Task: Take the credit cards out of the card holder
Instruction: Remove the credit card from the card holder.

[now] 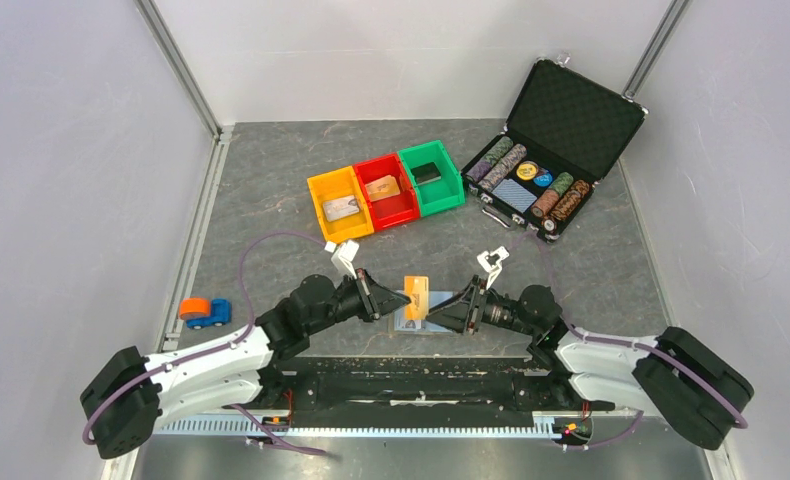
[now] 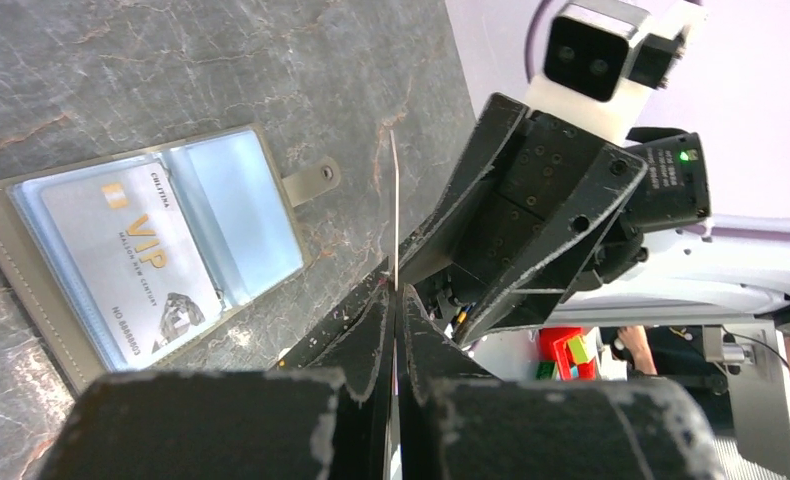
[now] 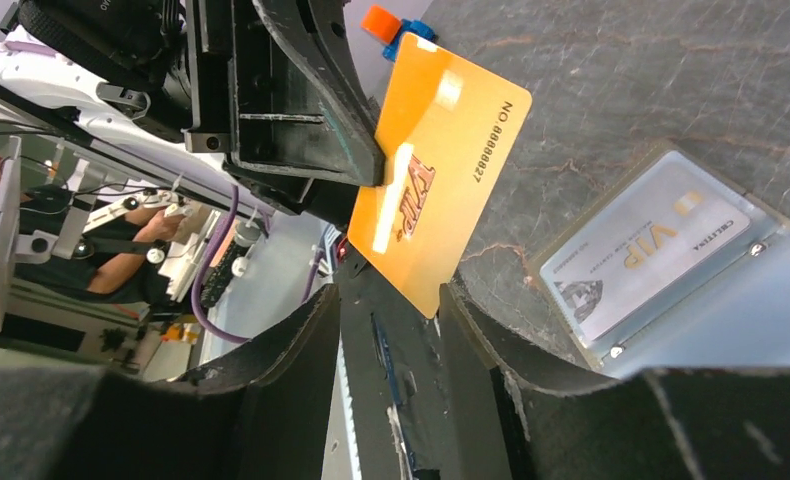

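Note:
The card holder [image 1: 423,326] lies open on the table between the two arms, grey outside with light-blue panels [image 2: 241,215]. A silver VIP credit card [image 2: 136,265] sits in one of its sleeves [image 3: 651,245]. An orange credit card [image 1: 416,294] stands upright above the holder, with my left gripper [image 2: 396,290] shut on its edge. In the left wrist view that card shows only as a thin line [image 2: 394,200]. My right gripper [image 3: 391,295] is open. The orange card's [image 3: 436,170] lower corner hangs in the gap between its fingers, gripped by neither.
Yellow [image 1: 339,205], red [image 1: 386,190] and green [image 1: 431,178] bins stand in a row at the back, each with a card inside. An open black chip case [image 1: 556,150] stands at back right. A small blue and orange toy car [image 1: 204,312] rests at the left.

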Available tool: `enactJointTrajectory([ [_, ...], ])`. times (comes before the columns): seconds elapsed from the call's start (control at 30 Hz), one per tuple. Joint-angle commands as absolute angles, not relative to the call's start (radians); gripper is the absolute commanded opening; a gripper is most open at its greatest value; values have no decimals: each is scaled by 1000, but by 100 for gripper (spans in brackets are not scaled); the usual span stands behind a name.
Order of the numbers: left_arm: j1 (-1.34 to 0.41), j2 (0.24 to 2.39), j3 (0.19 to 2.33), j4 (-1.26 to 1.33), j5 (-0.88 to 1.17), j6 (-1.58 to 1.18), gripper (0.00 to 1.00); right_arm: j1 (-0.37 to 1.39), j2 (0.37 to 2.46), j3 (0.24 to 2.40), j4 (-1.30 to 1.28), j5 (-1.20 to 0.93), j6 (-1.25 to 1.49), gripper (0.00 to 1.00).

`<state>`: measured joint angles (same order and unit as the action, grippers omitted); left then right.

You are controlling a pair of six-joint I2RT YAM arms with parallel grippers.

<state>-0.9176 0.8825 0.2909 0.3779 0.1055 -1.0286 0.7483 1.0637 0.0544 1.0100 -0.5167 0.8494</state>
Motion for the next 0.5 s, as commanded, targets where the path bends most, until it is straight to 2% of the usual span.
enactJointTrajectory([
  [0.0, -919, 883, 277, 505, 157, -1064, 2, 745, 1119, 40, 1256, -578, 944, 43],
  [0.2, -918, 923, 258, 604, 188, -1092, 2, 744, 1171, 36, 1305, -592, 953, 39],
  [0.47, -919, 935, 261, 594, 172, -1099, 2, 744, 1199, 33, 1331, -599, 973, 46],
])
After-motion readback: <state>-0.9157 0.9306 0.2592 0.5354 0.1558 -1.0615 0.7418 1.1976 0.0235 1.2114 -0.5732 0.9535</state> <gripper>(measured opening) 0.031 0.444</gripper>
